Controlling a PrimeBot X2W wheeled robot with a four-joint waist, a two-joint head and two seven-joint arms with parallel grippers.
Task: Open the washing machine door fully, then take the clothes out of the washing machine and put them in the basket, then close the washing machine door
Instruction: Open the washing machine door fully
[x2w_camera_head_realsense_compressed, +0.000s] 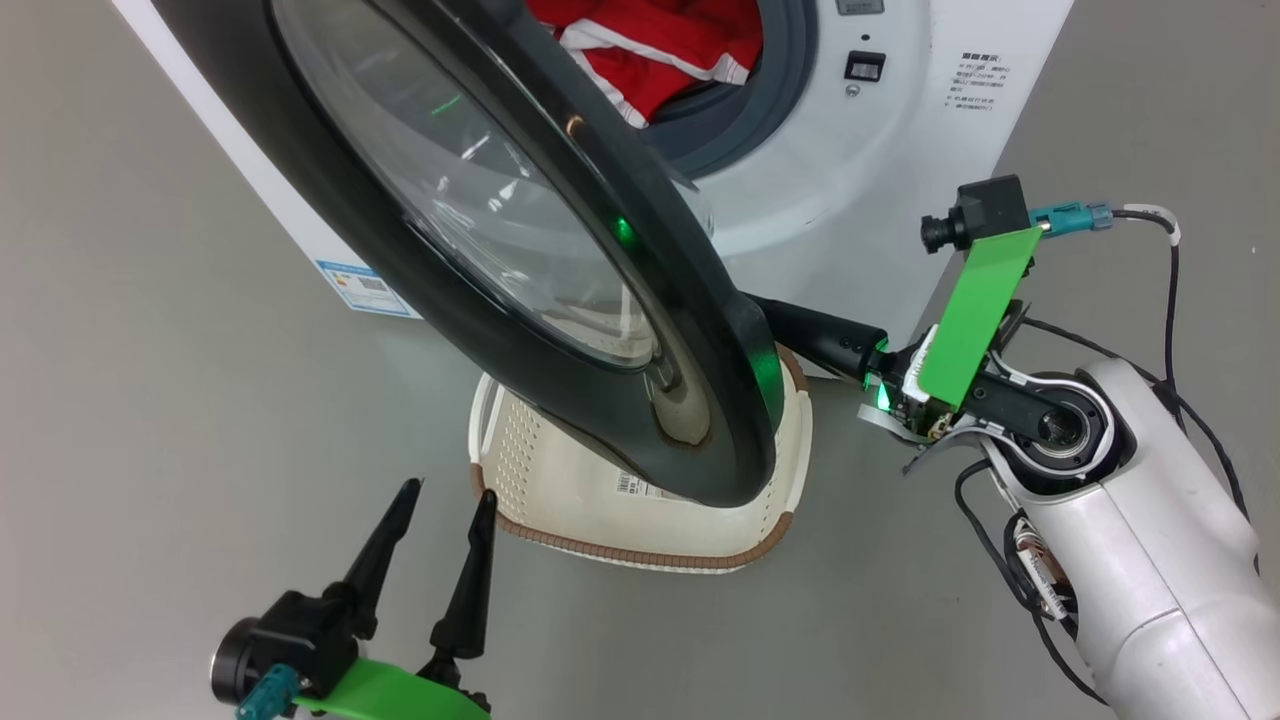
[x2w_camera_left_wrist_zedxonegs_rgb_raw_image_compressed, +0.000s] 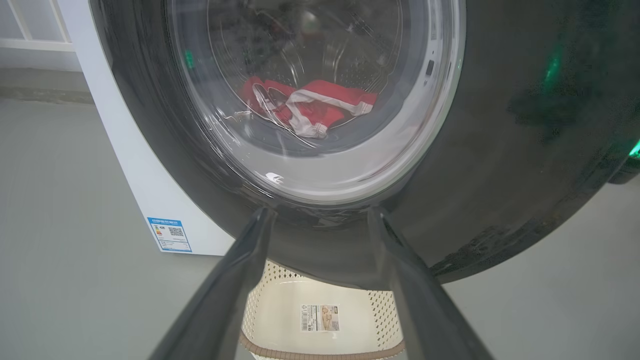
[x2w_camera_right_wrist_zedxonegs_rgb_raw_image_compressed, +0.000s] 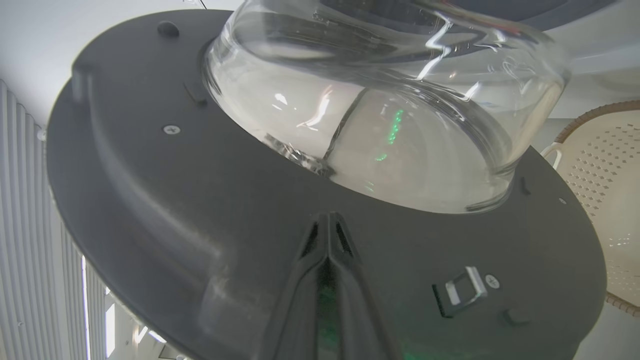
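Observation:
The washing machine door (x2w_camera_head_realsense_compressed: 690, 290) stands partly open, its black rim and glass bowl swung out over the basket (x2w_camera_head_realsense_compressed: 620, 520) on the floor. Red clothes (x2w_camera_head_realsense_compressed: 650, 50) with white trim lie in the drum of the white washing machine (x2w_camera_head_realsense_compressed: 850, 170). My right gripper (x2w_camera_right_wrist_zedxonegs_rgb_raw_image_compressed: 327, 217) is shut, its tips pressed against the door's dark grey inner frame (x2w_camera_right_wrist_zedxonegs_rgb_raw_image_compressed: 175, 200) just below the glass bowl (x2w_camera_right_wrist_zedxonegs_rgb_raw_image_compressed: 380, 125). My left gripper (x2w_camera_head_realsense_compressed: 450, 495) is open and empty, low in front of the door's outer face. In the left wrist view the clothes (x2w_camera_left_wrist_zedxonegs_rgb_raw_image_compressed: 310, 107) show through the glass.
Grey floor (x2w_camera_head_realsense_compressed: 150, 450) lies to the left and in front of the machine. A blue-edged label (x2w_camera_head_realsense_compressed: 365, 290) marks the washer's lower left corner. The door latch (x2w_camera_right_wrist_zedxonegs_rgb_raw_image_compressed: 462, 292) sits right of my right fingers. Loose cables (x2w_camera_head_realsense_compressed: 1170, 300) hang by my right forearm.

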